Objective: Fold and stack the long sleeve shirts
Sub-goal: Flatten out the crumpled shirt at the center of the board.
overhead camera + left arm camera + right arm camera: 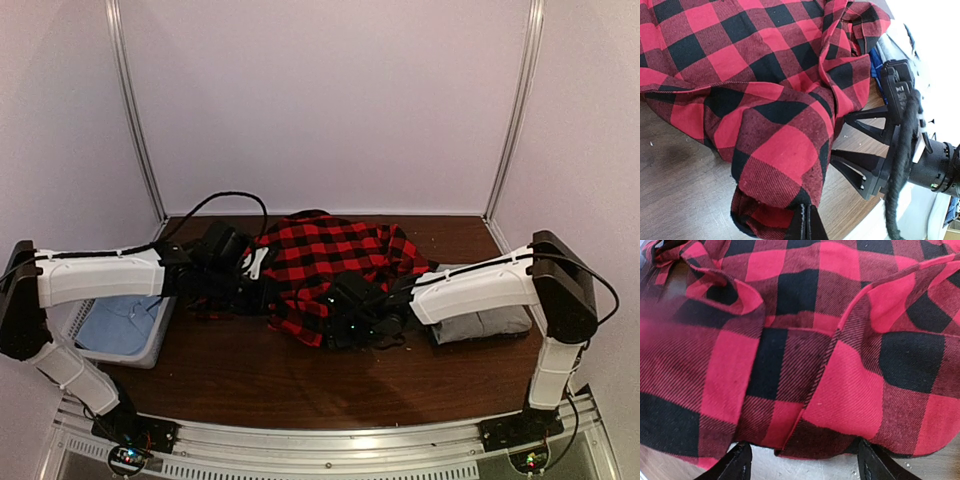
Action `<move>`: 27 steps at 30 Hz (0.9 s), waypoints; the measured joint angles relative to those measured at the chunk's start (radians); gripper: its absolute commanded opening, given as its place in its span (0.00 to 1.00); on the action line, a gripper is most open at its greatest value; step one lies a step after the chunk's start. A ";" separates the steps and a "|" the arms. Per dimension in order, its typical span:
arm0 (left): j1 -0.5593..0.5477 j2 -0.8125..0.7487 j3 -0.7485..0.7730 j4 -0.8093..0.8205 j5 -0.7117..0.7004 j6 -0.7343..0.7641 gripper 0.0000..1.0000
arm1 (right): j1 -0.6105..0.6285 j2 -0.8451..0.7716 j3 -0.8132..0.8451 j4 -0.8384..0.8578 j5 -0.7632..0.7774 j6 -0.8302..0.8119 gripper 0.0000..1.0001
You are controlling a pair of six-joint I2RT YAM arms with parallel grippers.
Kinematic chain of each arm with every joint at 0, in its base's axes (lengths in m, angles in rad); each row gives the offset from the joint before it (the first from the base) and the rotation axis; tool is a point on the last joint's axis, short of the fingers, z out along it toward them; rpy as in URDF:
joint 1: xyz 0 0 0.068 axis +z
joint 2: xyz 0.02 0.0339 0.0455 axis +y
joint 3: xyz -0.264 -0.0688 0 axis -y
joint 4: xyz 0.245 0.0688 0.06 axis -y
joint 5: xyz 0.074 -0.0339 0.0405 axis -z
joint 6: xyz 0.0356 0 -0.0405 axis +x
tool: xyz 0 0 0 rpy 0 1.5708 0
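The red-and-black check flannel shirt (330, 260) lies crumpled at the middle of the brown table (260, 375). My left gripper (262, 290) is at the shirt's left side. In the left wrist view its fingers (807, 223) are pressed together on a gathered fold of the flannel (765, 100). My right gripper (345, 310) is at the shirt's near edge and stands open. In its own view the fingers (737, 463) straddle the hem of the flannel (840, 390). A folded grey shirt (485, 326) lies under the right arm.
A grey tray (150, 352) holding a light blue cloth (115, 325) sits at the table's left edge. The open right gripper (842, 139) shows close to the left one. White walls enclose the back and sides.
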 measured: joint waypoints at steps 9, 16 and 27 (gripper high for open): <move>0.005 -0.046 0.000 -0.029 -0.026 0.000 0.00 | -0.034 0.002 0.025 -0.042 0.077 0.005 0.35; 0.014 -0.052 0.000 -0.046 -0.043 0.001 0.00 | -0.057 -0.071 -0.024 -0.058 0.084 -0.006 0.00; 0.047 -0.053 0.010 -0.135 -0.053 0.033 0.00 | -0.096 -0.248 -0.043 -0.125 0.084 -0.034 0.00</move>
